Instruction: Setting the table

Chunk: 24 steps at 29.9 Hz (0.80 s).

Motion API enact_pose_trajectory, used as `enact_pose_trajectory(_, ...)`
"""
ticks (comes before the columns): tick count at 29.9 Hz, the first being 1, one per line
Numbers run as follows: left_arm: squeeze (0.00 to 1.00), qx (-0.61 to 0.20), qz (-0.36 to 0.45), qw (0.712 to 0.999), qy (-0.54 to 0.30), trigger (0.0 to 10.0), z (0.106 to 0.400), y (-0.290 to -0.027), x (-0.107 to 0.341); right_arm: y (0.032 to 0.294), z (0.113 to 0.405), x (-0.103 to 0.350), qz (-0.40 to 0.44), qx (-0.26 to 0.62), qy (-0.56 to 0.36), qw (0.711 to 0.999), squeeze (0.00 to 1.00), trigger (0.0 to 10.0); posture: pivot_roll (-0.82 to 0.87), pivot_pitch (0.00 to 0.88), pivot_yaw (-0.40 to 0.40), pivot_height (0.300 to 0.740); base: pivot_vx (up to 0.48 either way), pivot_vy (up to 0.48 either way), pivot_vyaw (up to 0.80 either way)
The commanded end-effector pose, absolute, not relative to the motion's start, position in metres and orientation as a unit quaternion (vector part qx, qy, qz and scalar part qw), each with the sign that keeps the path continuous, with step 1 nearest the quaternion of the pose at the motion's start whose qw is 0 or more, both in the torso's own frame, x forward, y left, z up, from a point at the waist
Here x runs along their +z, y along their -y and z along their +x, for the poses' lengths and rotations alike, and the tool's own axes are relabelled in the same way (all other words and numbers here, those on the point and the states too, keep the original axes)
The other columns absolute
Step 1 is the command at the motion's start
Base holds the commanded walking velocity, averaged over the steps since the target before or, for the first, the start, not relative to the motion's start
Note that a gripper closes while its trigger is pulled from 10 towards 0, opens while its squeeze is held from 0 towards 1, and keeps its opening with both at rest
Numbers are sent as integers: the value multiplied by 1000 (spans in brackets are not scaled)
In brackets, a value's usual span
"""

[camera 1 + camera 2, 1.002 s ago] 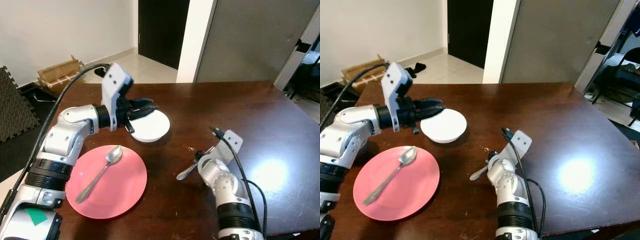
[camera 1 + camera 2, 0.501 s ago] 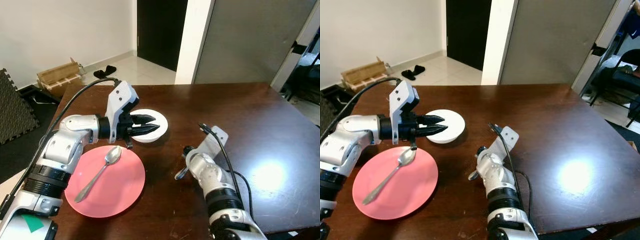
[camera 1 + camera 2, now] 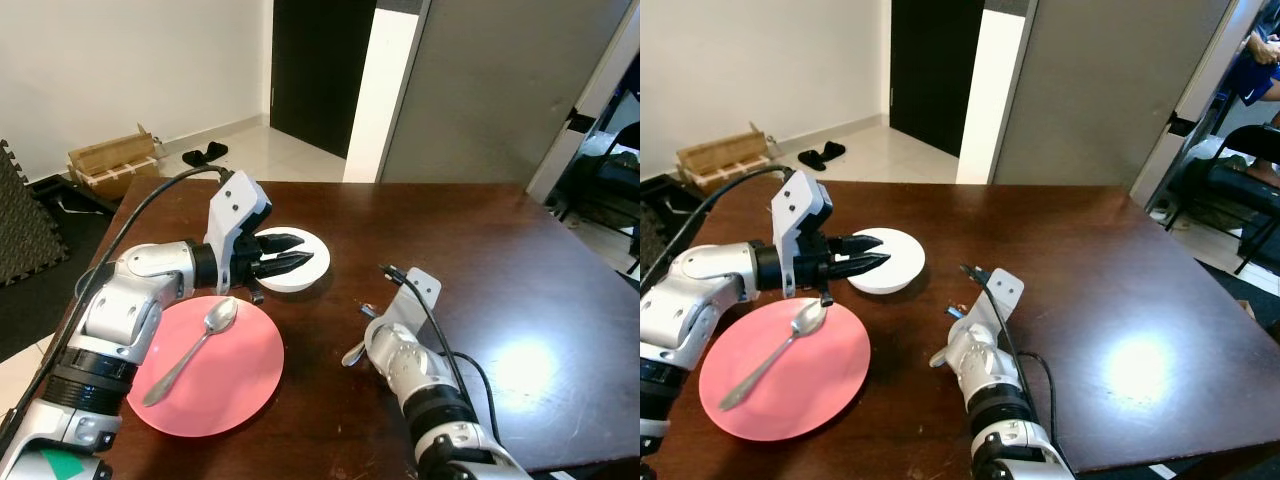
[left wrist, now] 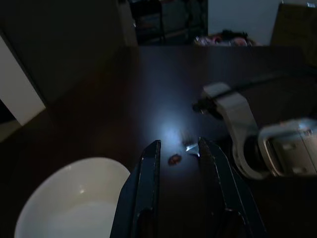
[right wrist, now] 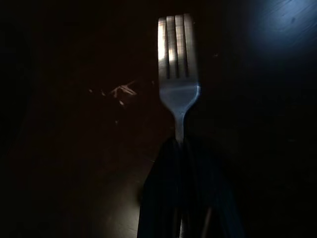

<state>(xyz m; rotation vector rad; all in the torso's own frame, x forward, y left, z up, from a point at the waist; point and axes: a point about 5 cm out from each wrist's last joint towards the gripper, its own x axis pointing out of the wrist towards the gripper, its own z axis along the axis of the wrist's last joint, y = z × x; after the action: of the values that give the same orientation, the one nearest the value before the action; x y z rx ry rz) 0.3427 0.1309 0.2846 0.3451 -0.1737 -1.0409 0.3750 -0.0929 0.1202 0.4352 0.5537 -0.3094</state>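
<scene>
A white bowl sits on the dark wooden table, just beyond a pink plate that has a silver spoon lying on it. My left gripper hovers level over the bowl's near side. Its two fingers are open with nothing between them. From the left wrist the bowl lies below and beside the fingers. My right gripper is shut on a fork, held low over the table to the right of the plate. The fork's end pokes out past the right wrist.
A small crumb lies on the table between the grippers. On the floor beyond the table are a wooden crate, shoes and a dark foam mat. A chair and a seated person are at far right.
The camera has risen and shifted. My left gripper has levelled out and come down a little over the bowl. The right arm still holds the fork in nearly the same spot.
</scene>
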Motion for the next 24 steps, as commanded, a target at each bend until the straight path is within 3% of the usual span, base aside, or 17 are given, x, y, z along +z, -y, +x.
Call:
enact_pose_trajectory(1,0,-493,157,852,81,10000,341,-131,281,90,343,61,193,-162,-388,886,0,0,49,101,-98,740,0,0,0)
enact_pose_trajectory(9,0,-479,151,861,85,10000,342,-132,280,101,341,55,187,-174,-386,886,0,0,39,102,-97,740,0,0,0)
enact_pose_trajectory(12,0,-473,149,864,88,10000,343,-131,281,102,350,70,175,-155,-345,909,0,0,38,103,-95,740,0,0,0)
enact_pose_trajectory(13,0,-470,147,866,90,10000,343,-131,282,99,360,92,160,-123,-289,936,0,10000,45,107,-86,740,0,0,0)
enact_pose_trajectory(14,0,-465,143,869,94,10000,344,-132,285,100,367,121,125,-89,-215,965,0,10000,46,109,-79,740,0,0,0)
enact_pose_trajectory(15,0,-465,143,869,94,10000,344,-132,285,100,367,121,125,-89,-215,965,0,10000,46,109,-79,740,0,0,0)
enact_pose_trajectory(17,0,-460,137,872,100,10000,342,-135,289,94,366,159,81,-25,-128,988,0,10000,45,109,-65,740,0,0,0)
enact_pose_trajectory(20,0,-457,137,873,104,10000,340,-139,292,94,361,168,49,3,-104,993,0,10000,44,110,-60,740,0,0,0)
enact_pose_trajectory(24,0,-438,138,881,116,10000,330,-160,307,113,332,181,-49,63,-54,995,0,10000,44,110,-38,740,0,0,0)
